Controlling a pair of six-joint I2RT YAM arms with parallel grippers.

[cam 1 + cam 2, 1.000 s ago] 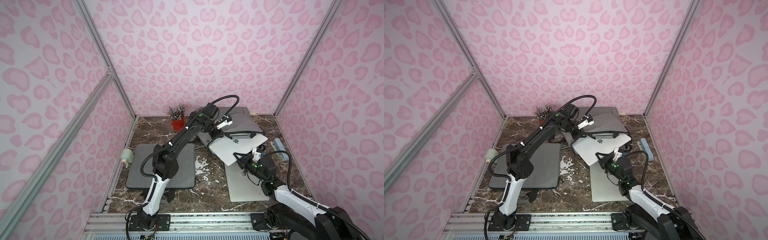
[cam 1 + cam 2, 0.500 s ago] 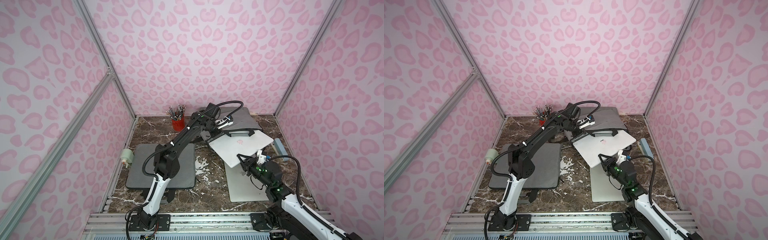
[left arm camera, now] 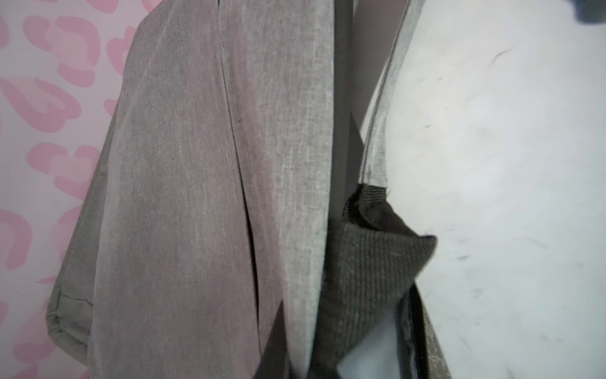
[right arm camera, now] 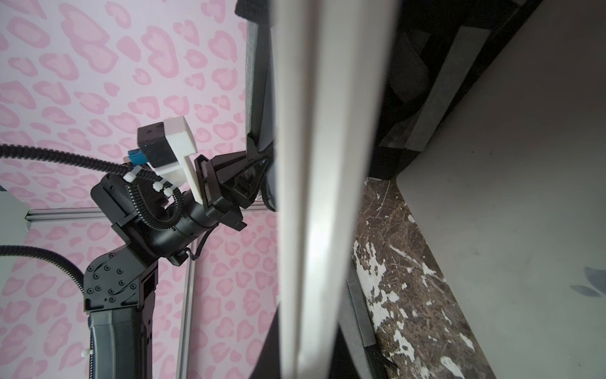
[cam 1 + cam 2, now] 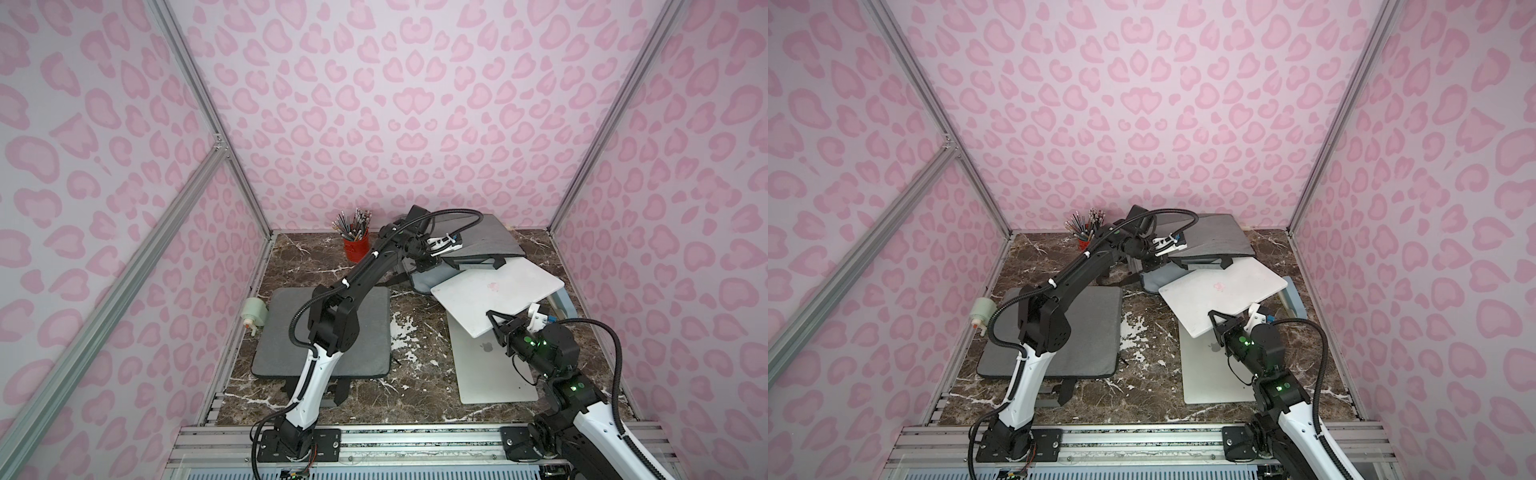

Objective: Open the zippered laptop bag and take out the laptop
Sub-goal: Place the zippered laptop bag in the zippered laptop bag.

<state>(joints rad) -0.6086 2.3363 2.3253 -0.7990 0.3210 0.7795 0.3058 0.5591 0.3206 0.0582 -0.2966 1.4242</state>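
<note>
The grey zippered laptop bag (image 5: pixel 486 237) (image 5: pixel 1219 237) lies at the back of the table with its top flap lifted. My left gripper (image 5: pixel 437 262) (image 5: pixel 1152 262) is shut on the flap's edge; the left wrist view shows the grey fabric (image 3: pixel 203 183) pinched in the gripper (image 3: pixel 296 361). The white laptop (image 5: pixel 498 291) (image 5: pixel 1221 293) sticks out of the bag's mouth, tilted, with its near edge raised. My right gripper (image 5: pixel 500 328) (image 5: pixel 1221 328) is shut on that near edge; the right wrist view shows the laptop's thin edge (image 4: pixel 328 164) between the fingers (image 4: pixel 267 357).
A second silver laptop (image 5: pixel 492 374) lies flat under the right arm. Another grey bag (image 5: pixel 374 332) lies at the front left under the left arm. A red cup of pencils (image 5: pixel 356 246) stands at the back, a pale green bottle (image 5: pixel 254 313) by the left wall.
The white laptop has slid further out of the bag, toward the right. The left gripper keeps the flap lifted at the back.
</note>
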